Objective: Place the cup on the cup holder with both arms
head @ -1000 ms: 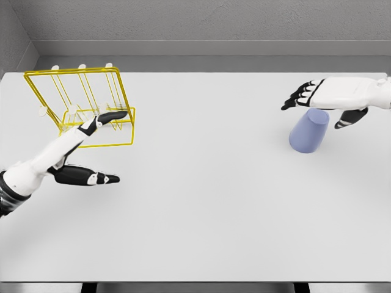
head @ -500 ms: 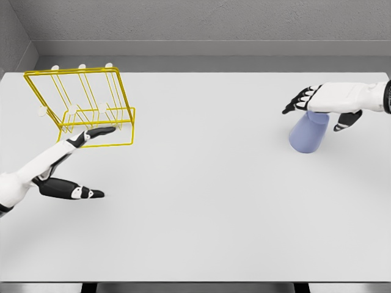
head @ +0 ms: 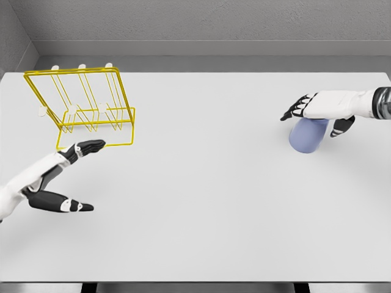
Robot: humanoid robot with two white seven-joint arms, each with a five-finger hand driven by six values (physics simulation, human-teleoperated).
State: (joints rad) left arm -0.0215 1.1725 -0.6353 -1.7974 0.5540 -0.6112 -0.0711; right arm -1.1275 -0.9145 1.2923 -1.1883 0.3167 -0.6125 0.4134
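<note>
White table [head: 201, 201] fills most of view; grey textured wall [head: 201, 21] behind it, dark floor strip along bottom edge.

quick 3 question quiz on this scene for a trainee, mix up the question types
1. True or false: the blue cup already sits on the yellow cup holder.
2. Multiple choice: where is the right hand? A) directly over the cup at the table's right side, B) inside the cup holder, C) flat on the table near the front edge.
3. Fill in: the left hand is open, holds nothing, and its fingertips point toward the ____.

Key
1. False; the cup stands on the table, far right of the holder.
2. A
3. cup holder
</note>
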